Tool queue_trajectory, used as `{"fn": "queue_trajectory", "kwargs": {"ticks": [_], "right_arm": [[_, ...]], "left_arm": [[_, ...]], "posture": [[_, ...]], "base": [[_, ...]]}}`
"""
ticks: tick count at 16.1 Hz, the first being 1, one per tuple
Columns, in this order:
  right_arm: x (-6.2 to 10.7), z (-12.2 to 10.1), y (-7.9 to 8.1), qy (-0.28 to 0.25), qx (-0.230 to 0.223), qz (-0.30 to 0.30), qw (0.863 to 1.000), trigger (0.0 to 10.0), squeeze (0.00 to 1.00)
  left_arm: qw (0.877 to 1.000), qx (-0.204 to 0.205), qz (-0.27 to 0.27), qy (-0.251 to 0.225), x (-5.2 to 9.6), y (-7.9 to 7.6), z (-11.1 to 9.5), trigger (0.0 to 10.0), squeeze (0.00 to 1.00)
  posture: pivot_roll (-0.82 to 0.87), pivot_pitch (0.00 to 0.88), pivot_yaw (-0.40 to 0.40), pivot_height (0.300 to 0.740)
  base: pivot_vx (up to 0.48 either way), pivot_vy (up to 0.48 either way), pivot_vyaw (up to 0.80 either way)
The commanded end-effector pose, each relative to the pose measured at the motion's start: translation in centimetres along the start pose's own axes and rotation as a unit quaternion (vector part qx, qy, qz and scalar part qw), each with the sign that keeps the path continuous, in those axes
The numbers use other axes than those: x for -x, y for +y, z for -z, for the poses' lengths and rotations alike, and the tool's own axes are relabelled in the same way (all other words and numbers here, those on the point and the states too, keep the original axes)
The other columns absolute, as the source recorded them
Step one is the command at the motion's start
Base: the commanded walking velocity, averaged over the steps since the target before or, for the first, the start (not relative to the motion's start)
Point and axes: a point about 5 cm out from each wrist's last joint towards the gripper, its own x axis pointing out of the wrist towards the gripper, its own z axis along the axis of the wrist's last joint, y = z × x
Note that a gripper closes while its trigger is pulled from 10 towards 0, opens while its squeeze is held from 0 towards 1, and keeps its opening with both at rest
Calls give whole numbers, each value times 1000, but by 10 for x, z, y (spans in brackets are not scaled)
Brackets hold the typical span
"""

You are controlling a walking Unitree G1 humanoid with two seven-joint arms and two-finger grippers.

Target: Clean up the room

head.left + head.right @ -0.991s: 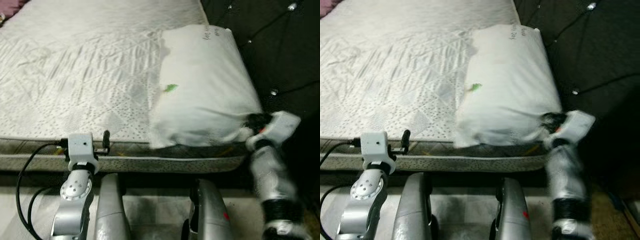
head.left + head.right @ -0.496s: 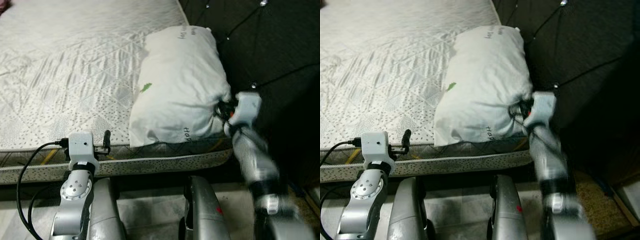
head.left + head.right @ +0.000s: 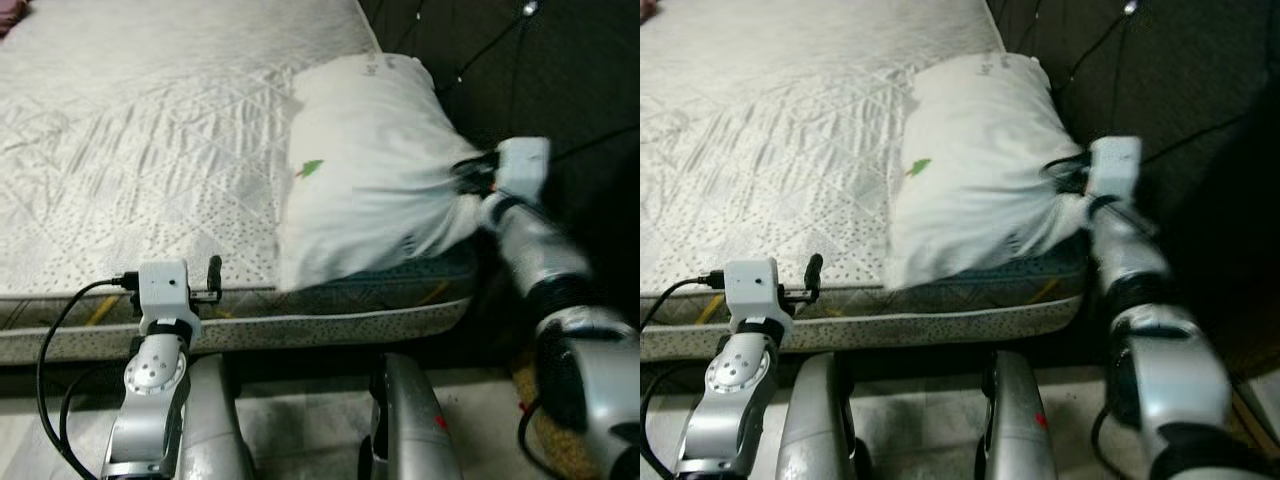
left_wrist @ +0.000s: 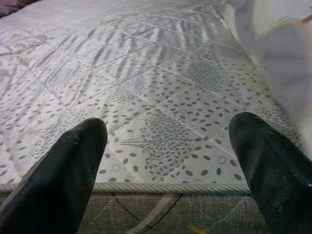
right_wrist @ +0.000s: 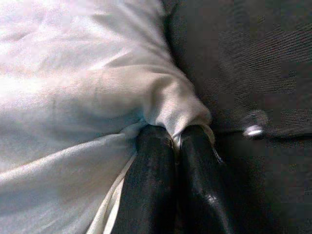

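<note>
A bare bed (image 3: 150, 150) with a pale quilted mattress spreads out ahead, and a dark tufted headboard (image 3: 560, 80) with shiny buttons runs along the robot's right. Nearest in, the robot's own silver legs show at the foot of the frame, and just above them the left gripper (image 4: 165, 161) hovers at the mattress's near edge, its two black fingers spread wide apart with nothing between them. You can see the piped seam of the mattress right under those fingertips.

Moving out to the right side: the right gripper (image 5: 178, 146) is clamped tight on a pinch of white fabric at the corner of the pillow (image 3: 370, 190), fingers pressed together with cloth bunched around them. The pillow's near end looks raised off the mattress, a shadowed gap beneath it, while its far end lies up against the headboard. There's a small green mark (image 3: 310, 168) on its upper face.

So the step in hand, I'd judge, is straightening that pillow as part of tidying the bed. The next move calls for setting the lifted end down square against the headboard, then letting go cleanly so the cloth doesn't drag with the fingers.

Beyond, the mattress runs on to the far edge.
</note>
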Motion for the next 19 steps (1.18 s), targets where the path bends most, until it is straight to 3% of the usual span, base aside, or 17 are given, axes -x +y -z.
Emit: {"fn": "queue_trajectory", "kwargs": {"ticks": [1,4,6,7,8,10,12,14,15,18,19], "right_arm": [[-1,-32,-16,-57,-2,29,998,0,0],[4,-40,-43,-78,22,80,994,0,0],[8,-34,-53,-85,19,95,992,0,0],[9,-26,-51,-83,23,82,993,6510,0],[10,-17,-47,-80,9,62,995,10000,1000],[10,-6,-31,-96,-6,15,995,10000,1000],[11,-5,-26,-106,11,6,994,10000,1000],[15,-5,-15,-136,127,-10,983,10000,1000],[20,14,-7,-121,179,-19,976,10000,1000],[31,42,-14,-87,158,-4,984,10000,1000],[39,45,-13,-115,122,1,986,10000,1000]], "left_arm": [[1000,-3,-5,-1,1,1,1,10000,0],[1000,-2,-4,-2,0,-1,1,10000,0],[1000,0,-5,0,1,-1,1,10000,0],[1000,0,-5,2,3,-2,2,10000,0],[1000,1,-3,4,3,-2,3,10000,0],[1000,0,1,4,3,-3,2,10000,0],[1000,0,2,3,2,-3,1,10000,0],[1000,3,1,-2,1,-2,-1,10000,0],[1000,10,4,-9,1,-7,-4,10000,0],[1000,16,7,-9,2,-10,-4,10000,0],[1000,17,6,-8,2,-10,-3,10000,0]], "posture": [[52,0,-40,536],[47,5,-37,536],[46,9,-35,536],[45,13,-34,536],[44,16,-31,536],[42,20,-22,536],[42,20,-20,536],[37,18,-17,536],[32,17,-21,536],[25,19,-29,536],[20,22,-27,536]], "base": [[0,0,0],[0,0,0],[0,0,0],[0,0,0],[0,0,0],[0,0,0],[0,0,0],[0,0,0],[0,0,0],[0,0,0],[0,0,0]]}}
